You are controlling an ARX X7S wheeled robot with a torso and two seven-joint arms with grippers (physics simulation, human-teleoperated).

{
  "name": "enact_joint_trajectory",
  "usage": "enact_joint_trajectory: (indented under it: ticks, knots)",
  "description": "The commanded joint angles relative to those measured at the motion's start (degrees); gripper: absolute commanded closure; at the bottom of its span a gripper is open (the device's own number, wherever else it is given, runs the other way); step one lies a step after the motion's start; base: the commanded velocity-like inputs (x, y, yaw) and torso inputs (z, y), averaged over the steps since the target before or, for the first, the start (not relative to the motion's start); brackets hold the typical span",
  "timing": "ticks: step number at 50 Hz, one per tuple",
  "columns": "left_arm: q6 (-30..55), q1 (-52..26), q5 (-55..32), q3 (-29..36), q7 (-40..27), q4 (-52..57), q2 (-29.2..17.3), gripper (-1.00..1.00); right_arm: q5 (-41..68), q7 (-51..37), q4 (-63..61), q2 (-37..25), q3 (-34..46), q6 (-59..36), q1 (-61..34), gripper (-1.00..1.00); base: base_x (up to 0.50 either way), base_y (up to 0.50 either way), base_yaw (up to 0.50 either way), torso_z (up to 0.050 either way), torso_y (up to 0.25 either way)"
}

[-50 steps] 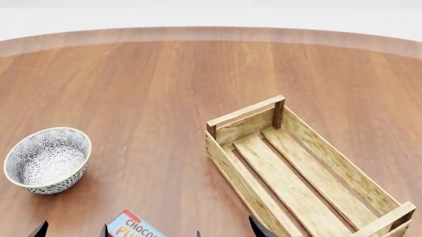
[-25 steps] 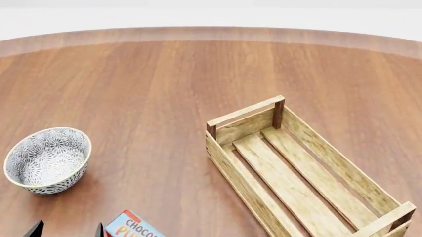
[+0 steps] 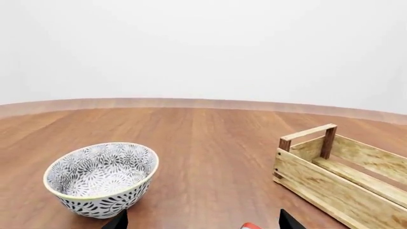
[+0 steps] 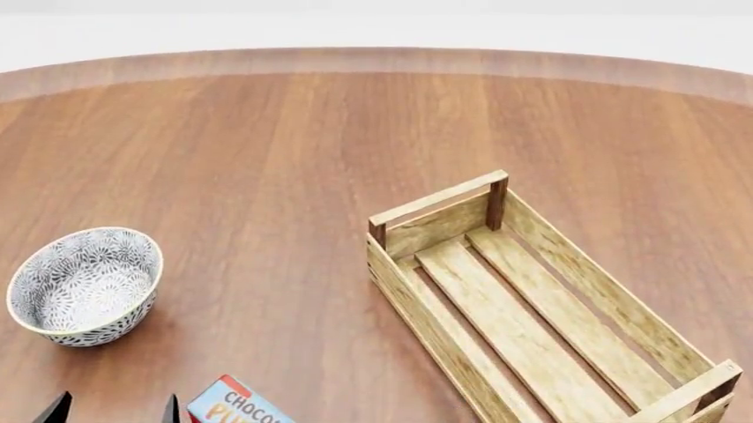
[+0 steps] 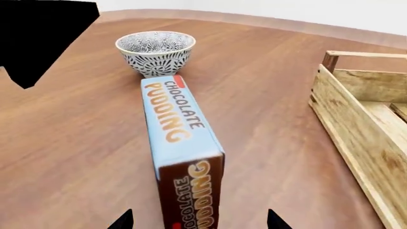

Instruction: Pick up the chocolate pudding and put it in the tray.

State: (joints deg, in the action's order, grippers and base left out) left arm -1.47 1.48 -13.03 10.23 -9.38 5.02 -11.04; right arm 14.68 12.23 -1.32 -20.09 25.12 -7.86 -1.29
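- Currently the right gripper (image 5: 197, 220) has its jaws spread wide, tips either side of the chocolate pudding (image 5: 181, 143), not touching it.
- Left gripper (image 3: 202, 223) also stands apart, holding nothing.
- Pudding stands on its narrow long side on the table (image 4: 271, 159), between the bowl (image 4: 83, 286) and the tray (image 4: 530, 308), outside both.

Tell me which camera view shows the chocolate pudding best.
The right wrist view. There the chocolate pudding stands whole on the table, its light blue top and brown front both readable, with the bowl beyond it. The head view catches only one corner at its bottom edge, and the left wrist view shows just a red sliver.
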Motion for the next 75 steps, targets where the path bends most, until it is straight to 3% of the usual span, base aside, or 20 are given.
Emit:
enact_joint_trajectory:
  ticks: [1, 75]
  knots:
    - [0.09, -0.13, -0.21, 0.38, -0.41, -0.01, -0.24, -1.00, -0.88, -0.30, 3.13, 0.42, 0.75, -2.13, -2.41, -1.00, 0.00, 0.00, 0.00, 0.000, 0.000]
    - [-0.61, -0.56, -0.66, 3.25, -2.49, -0.45, -1.75, -1.00, -0.19, 0.68, 9.93, 5.45, 5.21, -6.72, -11.49, -1.00, 0.00, 0.00, 0.00, 0.000, 0.000]
